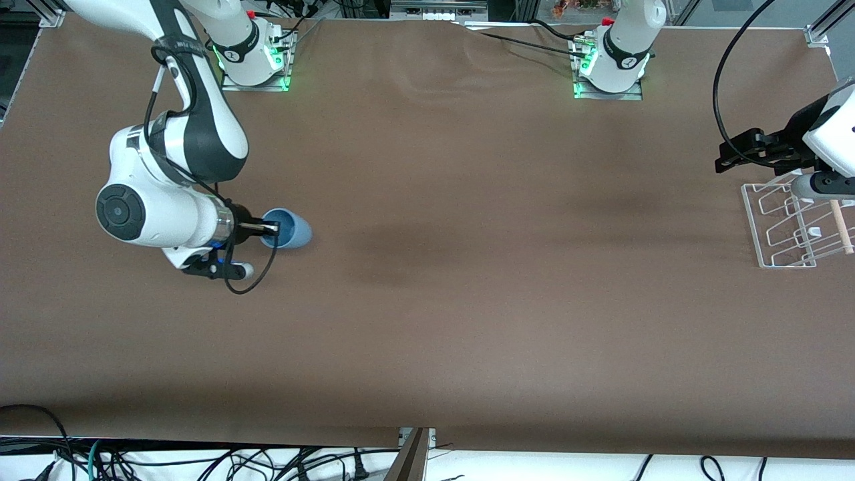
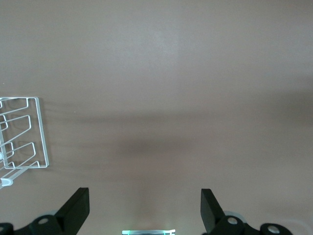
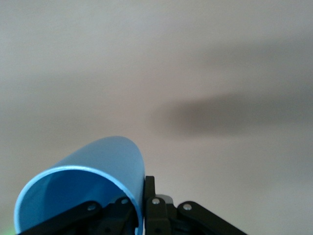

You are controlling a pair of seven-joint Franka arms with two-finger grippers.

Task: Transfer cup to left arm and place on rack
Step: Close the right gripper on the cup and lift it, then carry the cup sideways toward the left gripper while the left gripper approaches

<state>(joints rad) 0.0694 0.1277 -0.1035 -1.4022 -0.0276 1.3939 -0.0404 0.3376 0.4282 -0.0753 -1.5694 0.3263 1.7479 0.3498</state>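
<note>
A brown table is filling the front view, its surface bare of any readable label or writing. The right arm, white with dark-grey joint caps, is reaching down from its base at the top of the front view and bending at the elbow so that its wrist is lying roughly level above the table, toward the right arm's end. The left arm is showing only its white wrist block and black fittings at the edge of the front view, waiting over the rack. The rack, a white wire frame with upright loops and a pale wooden rod, is standing at the left arm's end of the table; one corner of it is also appearing in the left wrist view. The cup, light blue and plain, is lying tipped on its side with its mouth turned toward the right arm's wrist. The right gripper is pinching the cup's rim, one finger inside the mouth and one outside. The left gripper is standing wide apart, holding nothing
</note>
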